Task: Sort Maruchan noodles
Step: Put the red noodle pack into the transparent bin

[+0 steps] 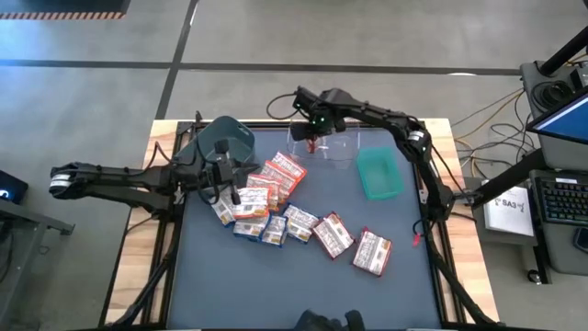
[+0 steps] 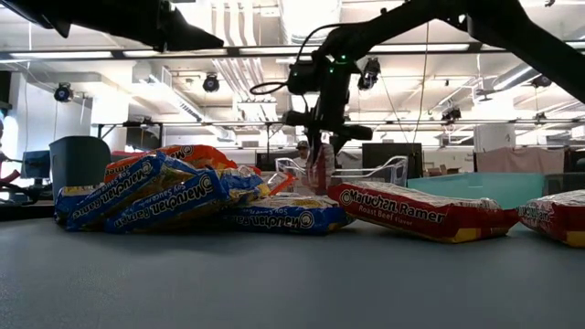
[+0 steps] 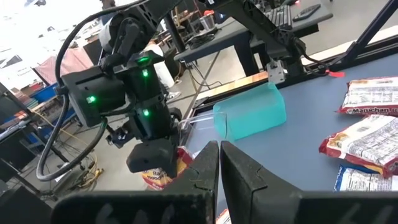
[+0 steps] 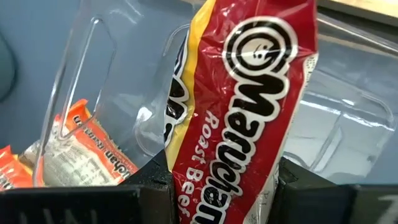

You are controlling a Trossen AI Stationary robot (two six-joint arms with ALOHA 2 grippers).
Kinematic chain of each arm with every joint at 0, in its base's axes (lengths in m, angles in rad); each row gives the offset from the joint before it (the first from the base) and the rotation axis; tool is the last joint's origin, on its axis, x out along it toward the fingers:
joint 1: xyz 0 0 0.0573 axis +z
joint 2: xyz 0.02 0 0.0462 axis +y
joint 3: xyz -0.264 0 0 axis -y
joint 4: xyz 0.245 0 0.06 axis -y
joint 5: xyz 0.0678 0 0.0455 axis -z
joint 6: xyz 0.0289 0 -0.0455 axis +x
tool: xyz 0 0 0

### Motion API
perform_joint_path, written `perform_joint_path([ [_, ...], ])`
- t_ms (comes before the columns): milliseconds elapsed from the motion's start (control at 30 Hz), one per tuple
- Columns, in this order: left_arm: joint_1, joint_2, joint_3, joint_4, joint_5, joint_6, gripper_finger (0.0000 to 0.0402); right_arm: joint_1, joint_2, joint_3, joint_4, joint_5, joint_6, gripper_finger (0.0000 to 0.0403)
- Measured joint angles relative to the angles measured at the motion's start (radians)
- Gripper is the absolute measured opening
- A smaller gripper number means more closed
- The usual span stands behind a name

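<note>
My right gripper (image 1: pixel 313 131) hangs over the clear bin (image 1: pixel 333 147) at the table's far side. It is shut on a red Maruchan Roast Beef packet (image 4: pixel 242 112), which also shows in the low view (image 2: pixel 320 169). A heap of orange and blue noodle packets (image 1: pixel 265 198) lies flat on the grey mat. Two maroon packets (image 1: pixel 333 234) (image 1: pixel 372 253) lie apart to its right. My left gripper (image 1: pixel 235 187) is shut and empty, held level above the heap's left part; its fingers (image 3: pixel 205 171) touch each other. My right gripper pinches the red packet's upper end (image 4: pixel 186 193) between its two fingers (image 4: pixel 292 190), one on each flat face. The fingers come from above, slanting steeply down. The packet hangs below them, lifted clear of the table, its lower end (image 2: pixel 320 185) down between the clear bin's walls.
A green bin (image 1: pixel 378 173) stands to the right of the clear bin and a grey bin (image 1: pixel 227 138) at the far left. An orange packet (image 4: pixel 81 149) shows through the clear bin's wall. The mat's near part (image 1: pixel 303 285) is bare.
</note>
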Motion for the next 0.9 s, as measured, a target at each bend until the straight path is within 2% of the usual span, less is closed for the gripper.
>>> perform_joint_path([
  [367,0.000,0.000,0.000,-0.034,0.000,0.005,0.0000,0.020,0.026,0.000,0.000,0.043,0.079,0.0113],
  [900,0.000,0.000,0.000,-0.032,-0.001,0.013,0.0000,0.028,0.046,0.000,0.007,0.066,0.069,0.0132],
])
